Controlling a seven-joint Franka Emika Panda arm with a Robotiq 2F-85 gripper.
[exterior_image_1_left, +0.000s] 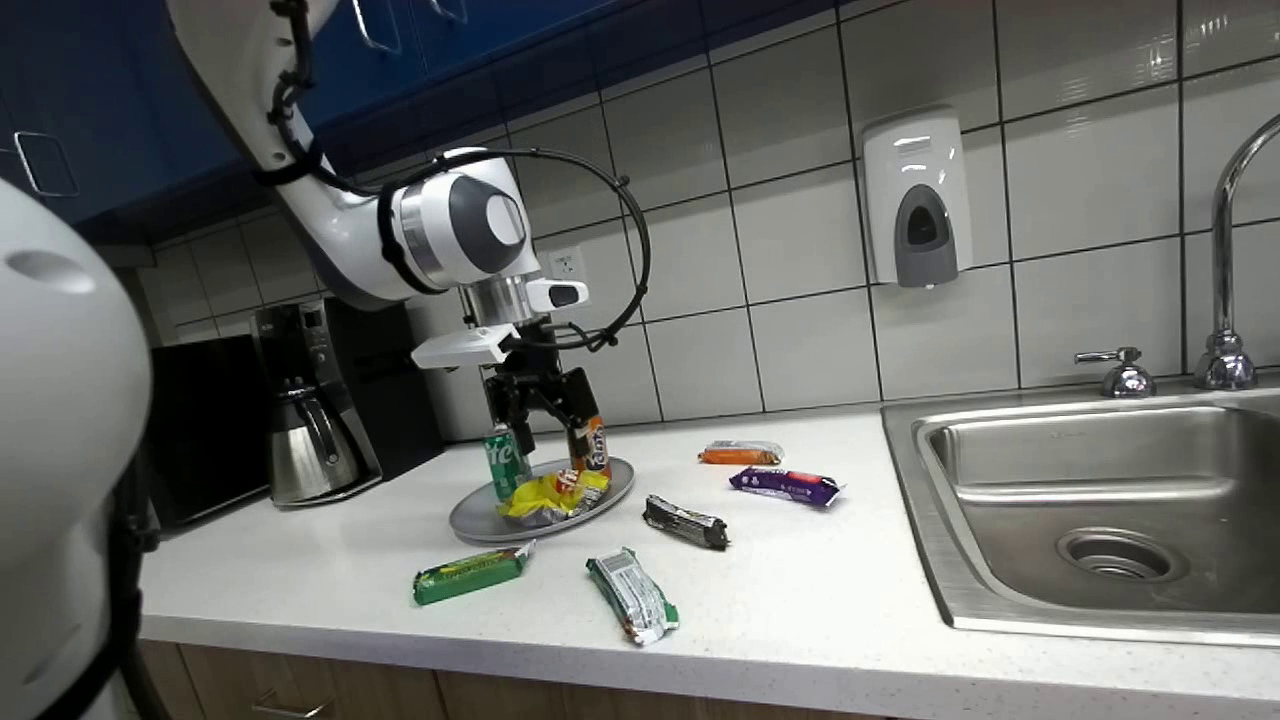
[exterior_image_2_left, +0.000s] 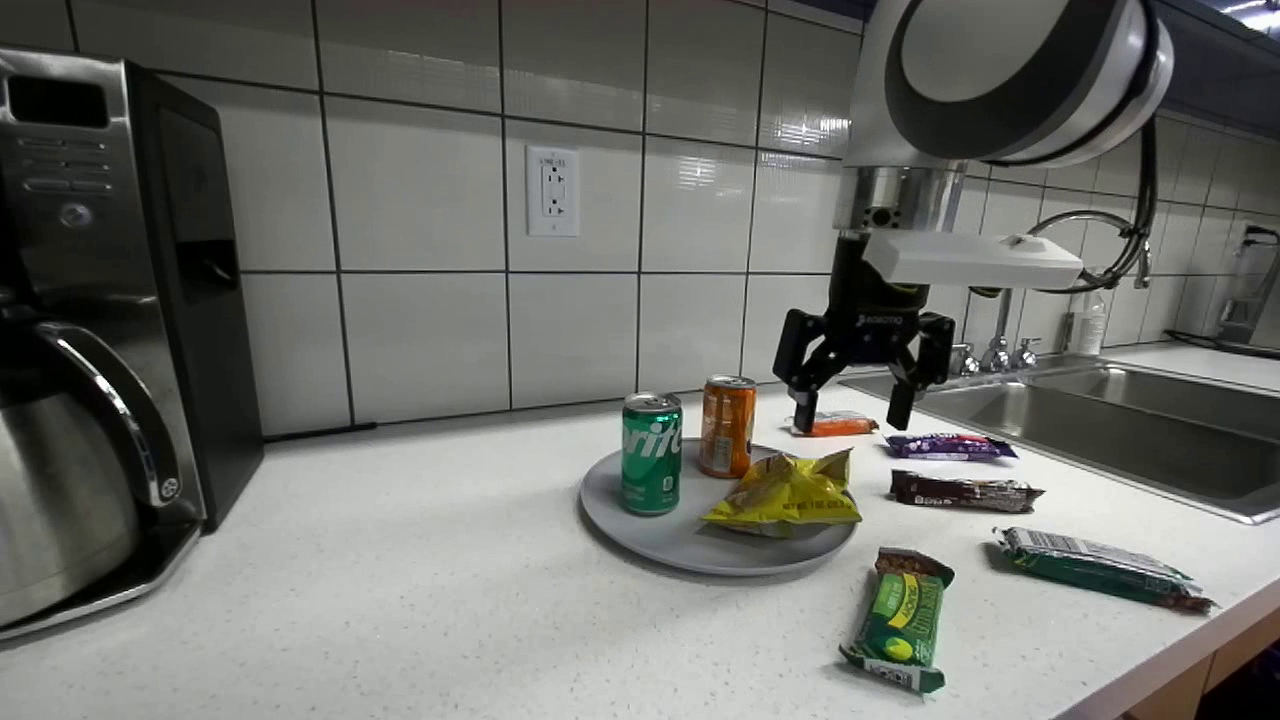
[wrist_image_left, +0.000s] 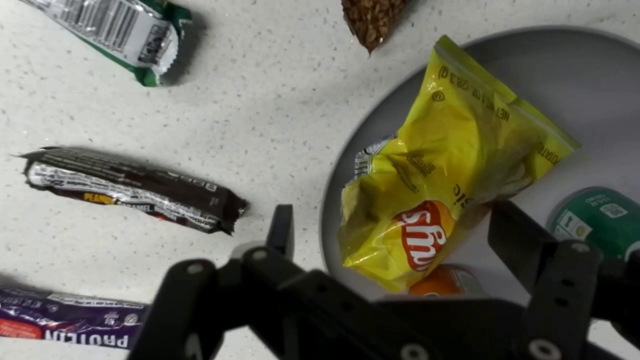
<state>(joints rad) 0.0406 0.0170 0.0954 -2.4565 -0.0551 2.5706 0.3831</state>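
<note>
My gripper is open and empty above the grey plate, with its fingers pointing down; it also shows in an exterior view. In the wrist view the spread fingers appear on either side of a yellow chip bag, which lies crumpled on the plate. The bag sits below the fingers, apart from them. A green can and an orange can stand upright on the plate. In the wrist view the orange can is mostly hidden by the bag and gripper.
Several wrapped bars lie on the counter: green, silver-green, dark brown, purple and orange. A steel sink with a faucet is beyond them. A coffee maker stands on the plate's far side from the sink.
</note>
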